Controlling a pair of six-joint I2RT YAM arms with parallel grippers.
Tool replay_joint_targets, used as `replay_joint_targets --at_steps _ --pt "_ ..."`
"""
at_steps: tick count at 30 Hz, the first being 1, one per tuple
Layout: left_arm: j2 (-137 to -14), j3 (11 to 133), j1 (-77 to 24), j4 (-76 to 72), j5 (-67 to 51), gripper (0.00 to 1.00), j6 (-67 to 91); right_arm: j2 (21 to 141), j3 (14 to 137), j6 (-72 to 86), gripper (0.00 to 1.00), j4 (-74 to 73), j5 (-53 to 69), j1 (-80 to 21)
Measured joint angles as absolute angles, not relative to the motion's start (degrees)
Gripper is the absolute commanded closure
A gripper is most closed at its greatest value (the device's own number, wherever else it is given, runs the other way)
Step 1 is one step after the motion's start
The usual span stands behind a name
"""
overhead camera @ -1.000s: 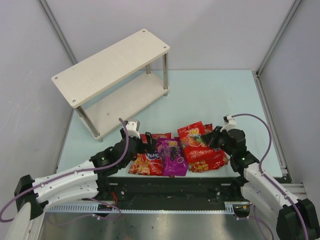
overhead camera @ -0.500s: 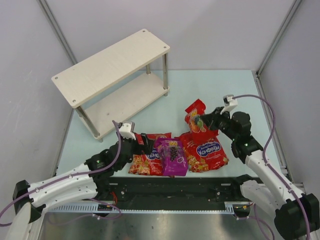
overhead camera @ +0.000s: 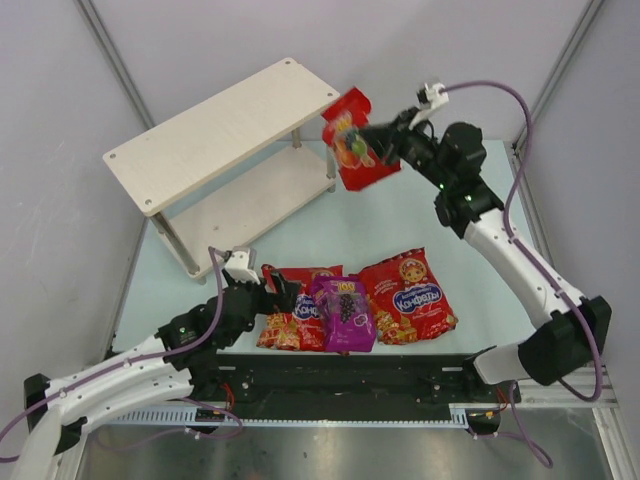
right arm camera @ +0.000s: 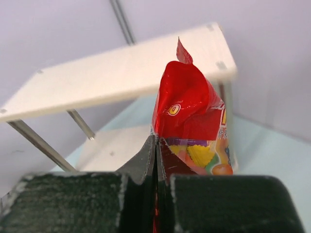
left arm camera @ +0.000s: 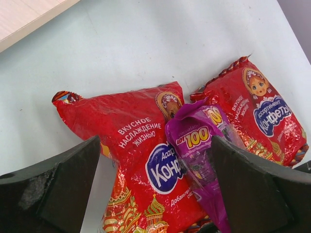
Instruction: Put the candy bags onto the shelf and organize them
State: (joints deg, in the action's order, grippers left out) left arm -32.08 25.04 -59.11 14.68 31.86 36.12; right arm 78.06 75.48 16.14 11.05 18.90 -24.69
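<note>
1. The table point(overhead camera: 420, 210) and the shelf point(overhead camera: 220, 130) have not moved. The shelf stands at the far left, set at an angle, with both boards bare.

2. I see the right arm has risen from the pile near the front edge, where it was a second ago. It now reaches far out and high. The right gripper point(overhead camera: 375, 147) sits just beside the right end of the shelf's top board. Its fingers point(right arm camera: 141, 165) are pressed together on the fruit-print bag point(overhead camera: 352, 140). The bag hangs in the air by one edge, clear of the table and not yet over the board.

3. I see the left arm has drawn back slightly toward its base. The left gripper point(overhead camera: 285, 291) hovers at the left side of the pile. Its fingers point(left arm camera: 58, 194) are spread wide and hold nothing.

4. Three bags remain in place on the table near the front edge. The right red bag point(overhead camera: 412, 300) is now fully uncovered. The purple bag point(overhead camera: 345, 312) lies on the right edge of the left red bag point(overhead camera: 295, 318).
</note>
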Motion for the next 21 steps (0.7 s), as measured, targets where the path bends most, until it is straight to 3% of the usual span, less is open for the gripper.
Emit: replay_joint_targets --at_steps 14,21 --pt "-27.97 24.10 -59.13 18.20 32.88 0.00 37.54 106.89 131.74 11.70 1.00 -1.69 22.90 -43.13" --pt "-27.94 24.10 -59.13 18.33 32.88 0.00 37.54 119.09 143.15 18.79 1.00 -0.43 26.06 -45.28"
